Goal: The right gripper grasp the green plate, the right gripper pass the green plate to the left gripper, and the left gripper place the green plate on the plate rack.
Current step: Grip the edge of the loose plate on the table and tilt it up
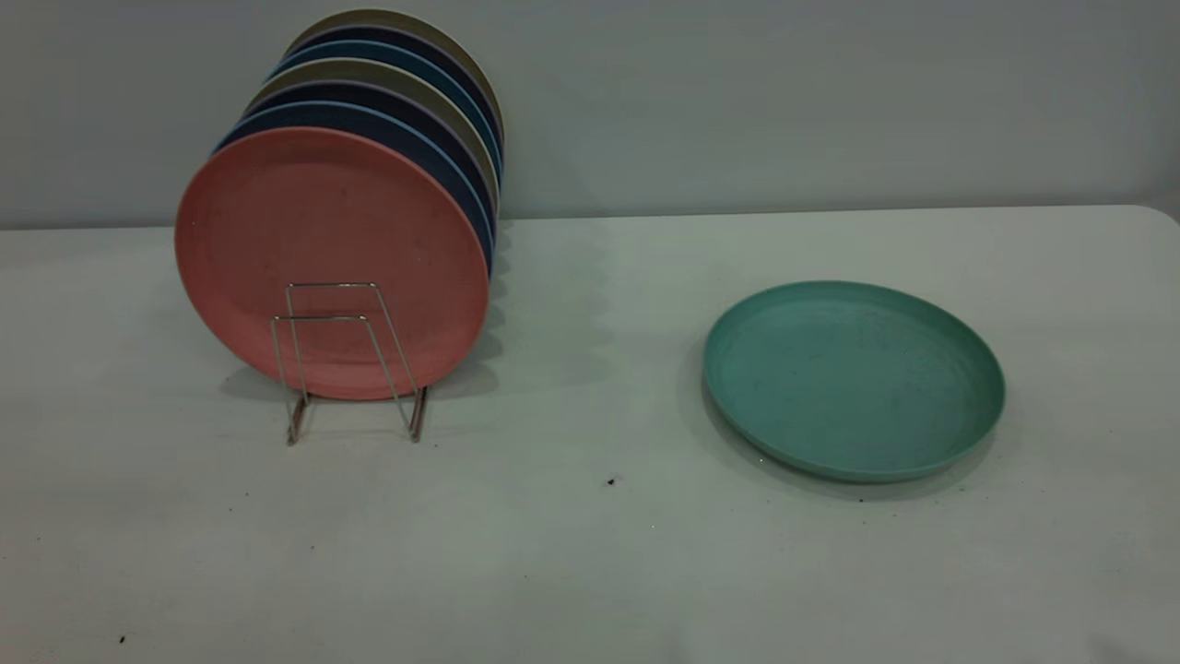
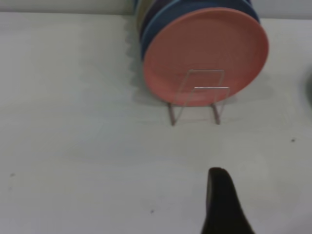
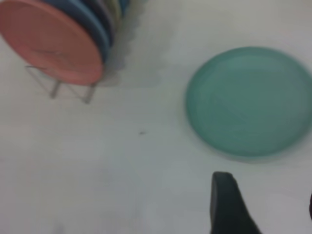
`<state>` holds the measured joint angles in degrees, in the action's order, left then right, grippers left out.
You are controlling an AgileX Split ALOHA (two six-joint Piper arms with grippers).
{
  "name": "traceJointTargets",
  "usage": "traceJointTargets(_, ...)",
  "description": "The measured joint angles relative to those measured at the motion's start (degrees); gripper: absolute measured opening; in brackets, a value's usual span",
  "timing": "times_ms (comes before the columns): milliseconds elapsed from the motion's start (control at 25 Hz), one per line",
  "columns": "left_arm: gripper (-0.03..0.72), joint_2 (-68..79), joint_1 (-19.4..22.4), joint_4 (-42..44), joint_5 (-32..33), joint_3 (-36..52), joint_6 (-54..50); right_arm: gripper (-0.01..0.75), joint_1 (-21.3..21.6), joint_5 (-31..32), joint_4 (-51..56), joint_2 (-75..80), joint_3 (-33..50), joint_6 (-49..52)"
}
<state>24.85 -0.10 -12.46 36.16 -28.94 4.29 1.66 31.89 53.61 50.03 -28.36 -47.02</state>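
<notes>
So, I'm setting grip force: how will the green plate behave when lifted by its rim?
The green plate looks like matte plastic, so probably stiff and light. It lies flat on the table, and its low rim gives little to pinch, so it may slip.

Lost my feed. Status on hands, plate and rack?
Both hands off the plate, none gripping. Green plate flat on table, untouched. Rack front loops free before pink plate. Nothing blocking.
</notes>
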Motion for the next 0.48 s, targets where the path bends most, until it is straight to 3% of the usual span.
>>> traceJointTargets(240,0.514,9.3,0.0,-7.6,-3.7,0.0,6.3,0.421,0.2,-5.2,22.8,22.0,-1.7,-22.0)
traceJointTargets(480,0.515,13.6,0.0,-9.9,-4.0,0.0,9.3,0.425,6.7,0.6,27.7,42.4,-10.1,-27.5)
